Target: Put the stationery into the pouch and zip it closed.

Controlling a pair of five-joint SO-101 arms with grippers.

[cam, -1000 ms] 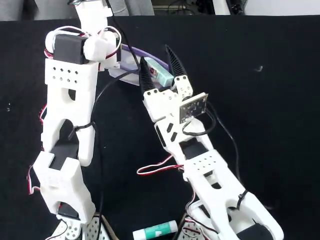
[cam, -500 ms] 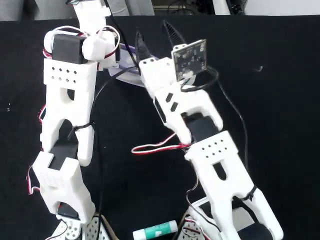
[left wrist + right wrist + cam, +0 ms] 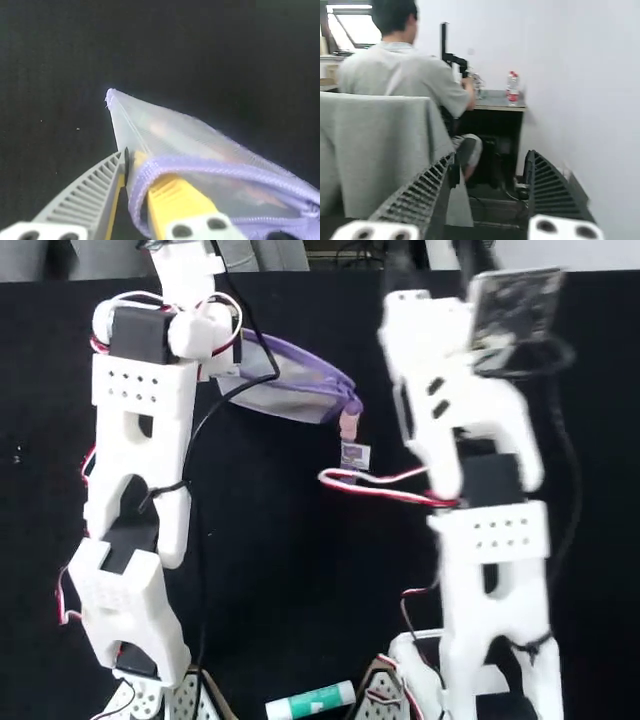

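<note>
Left wrist view: the left tool (image 3: 131,162) is seen clenched on the purple zip edge of the pouch (image 3: 190,140), which appears to be held clear of the black worktop (image 3: 225,50). Pale orange shapes are glimpsed through the mesh, but their number cannot be told. In the right wrist view, the right tool (image 3: 490,156) is released and empty, aimed out at the room and well apart from the pouch. In the high view, a zip pull (image 3: 350,426) hangs from the pouch's free end, and a green-and-white tube (image 3: 312,701) lies at the worktop's near edge.

Fetching the tube is judged to be the step in hand. It is best gripped across its short axis, while the pouch mouth is held steady and facing the right tool.

Counted: two tools, one pouch, one zip pull, one loose tube.
</note>
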